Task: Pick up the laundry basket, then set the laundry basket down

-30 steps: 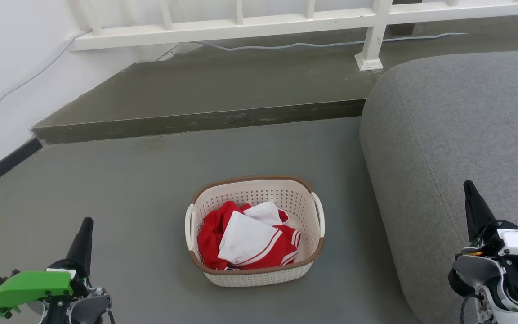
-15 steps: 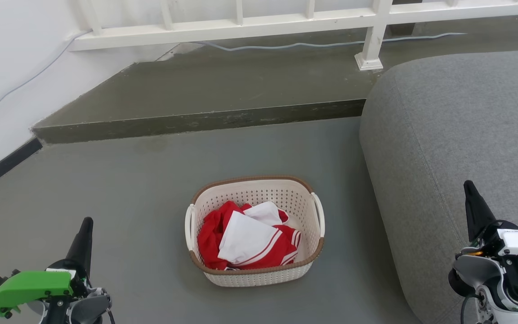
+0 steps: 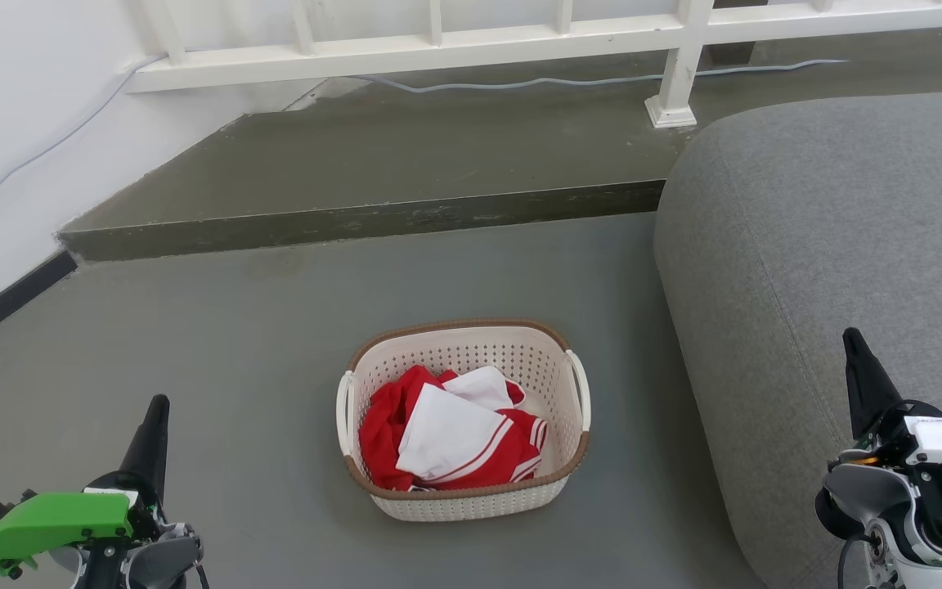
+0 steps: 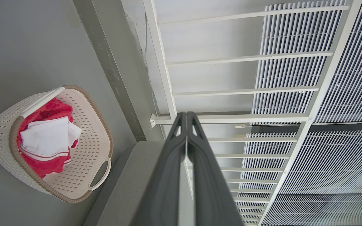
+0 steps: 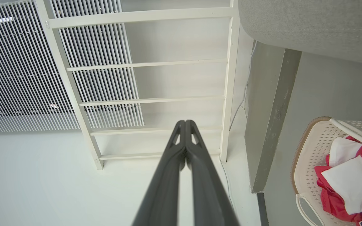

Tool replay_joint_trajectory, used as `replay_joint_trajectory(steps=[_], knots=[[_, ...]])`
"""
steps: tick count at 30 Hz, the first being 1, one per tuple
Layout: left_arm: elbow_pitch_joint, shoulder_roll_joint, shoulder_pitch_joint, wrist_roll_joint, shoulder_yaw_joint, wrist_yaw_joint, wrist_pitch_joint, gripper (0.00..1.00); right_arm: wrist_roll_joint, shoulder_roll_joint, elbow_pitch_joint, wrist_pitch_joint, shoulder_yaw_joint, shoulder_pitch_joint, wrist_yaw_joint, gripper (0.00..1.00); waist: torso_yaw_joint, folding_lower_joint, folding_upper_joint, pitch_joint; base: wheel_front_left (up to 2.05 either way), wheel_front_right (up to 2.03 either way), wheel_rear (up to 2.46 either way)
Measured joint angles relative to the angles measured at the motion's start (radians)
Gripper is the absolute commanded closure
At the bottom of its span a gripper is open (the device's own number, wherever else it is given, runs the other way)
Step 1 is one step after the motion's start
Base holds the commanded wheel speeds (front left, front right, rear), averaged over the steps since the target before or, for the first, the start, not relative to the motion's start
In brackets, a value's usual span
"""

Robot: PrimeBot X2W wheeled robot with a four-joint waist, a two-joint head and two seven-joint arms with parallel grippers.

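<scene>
Left gripper [image 4: 186, 114] and right gripper [image 5: 185, 121] were pinched closed, empty; laundry basket [image 3: 471, 501] looked light, rigid (clothes [image 3: 438, 433] may shift), best grabbed by loop handles [image 3: 580, 388].

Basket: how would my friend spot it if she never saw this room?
Find the big grey sofa. On the grey floor just left of it sits the basket. It is cream with holes, a brown rim, and red and white clothes inside.
</scene>
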Motion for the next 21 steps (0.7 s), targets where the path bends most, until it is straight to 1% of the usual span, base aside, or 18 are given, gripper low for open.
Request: replay_joint_trajectory(steps=[21], knots=[[0.000, 0.000, 0.000, 0.000, 0.000, 0.000, 0.000, 1.00, 0.000, 0.000, 0.000, 0.001, 0.000, 0.000, 0.000, 1.00, 0.000, 0.0000, 0.0000, 0.000, 0.00, 0.00, 0.00]])
